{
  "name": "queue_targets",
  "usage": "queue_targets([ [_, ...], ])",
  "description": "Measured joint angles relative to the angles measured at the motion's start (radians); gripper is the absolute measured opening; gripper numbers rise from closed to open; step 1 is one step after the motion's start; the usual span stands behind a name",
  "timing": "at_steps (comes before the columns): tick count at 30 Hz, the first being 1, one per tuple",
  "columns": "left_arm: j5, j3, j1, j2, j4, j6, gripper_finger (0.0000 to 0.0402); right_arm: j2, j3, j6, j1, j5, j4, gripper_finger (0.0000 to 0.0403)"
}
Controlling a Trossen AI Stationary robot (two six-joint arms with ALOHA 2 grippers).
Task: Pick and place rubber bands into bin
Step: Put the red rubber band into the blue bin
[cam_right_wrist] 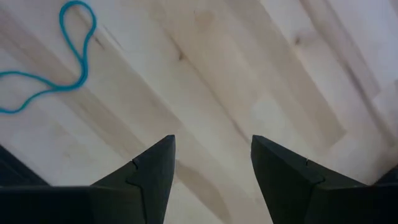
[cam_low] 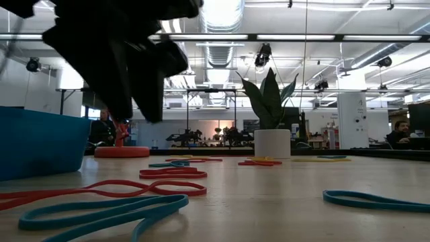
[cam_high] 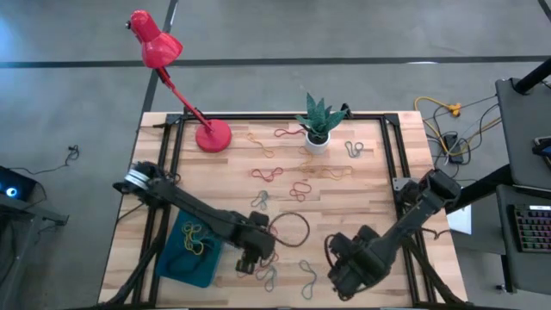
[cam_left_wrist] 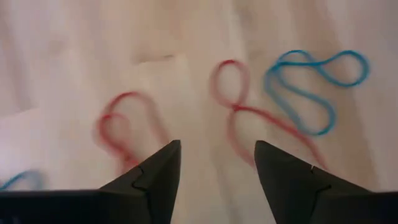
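Rubber bands lie scattered over the wooden table: red, yellow and grey-blue loops mid-table [cam_high: 297, 176]. The teal bin [cam_high: 176, 260] sits at the near left with yellow and green bands [cam_high: 195, 239] inside. My left gripper [cam_high: 251, 261] hovers open just right of the bin, over red bands [cam_left_wrist: 236, 118] and a blue band [cam_left_wrist: 311, 81]; it shows dark at the top of the low view [cam_low: 127, 60]. My right gripper [cam_high: 340, 263] is open over bare wood [cam_right_wrist: 213, 140], with a blue band [cam_right_wrist: 74, 50] off to one side.
A red desk lamp [cam_high: 211, 135] stands at the far left and a white plant pot [cam_high: 318, 139] at the far middle. Black frame rails [cam_high: 389, 164] run along the table's sides. More blue bands lie near the front edge [cam_high: 308, 275] [cam_low: 376, 199].
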Motion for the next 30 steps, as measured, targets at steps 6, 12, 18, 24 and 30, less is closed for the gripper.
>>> queue_targets([
  [6, 0.036, 0.030, -0.002, 0.082, 0.000, -0.062, 0.0142, 0.000, -0.003, 0.146, 0.059, 0.000, 0.001, 0.0198],
  [12, 0.033, 0.029, -0.006, 0.117, 0.014, -0.100, 0.0115, 0.000, -0.003, 0.262, 0.108, 0.000, 0.002, 0.0198],
  [18, 0.053, 0.028, -0.007, 0.142, 0.025, -0.119, 0.0113, 0.000, -0.004, 0.317, 0.124, 0.000, 0.001, 0.0198],
  [24, 0.052, 0.015, -0.007, 0.142, 0.033, -0.143, 0.0113, 0.000, -0.004, 0.316, 0.124, 0.006, 0.001, 0.0199],
  [30, 0.063, -0.015, -0.007, 0.137, 0.054, -0.136, 0.0082, 0.000, -0.004, 0.314, 0.122, 0.009, 0.001, 0.0198],
])
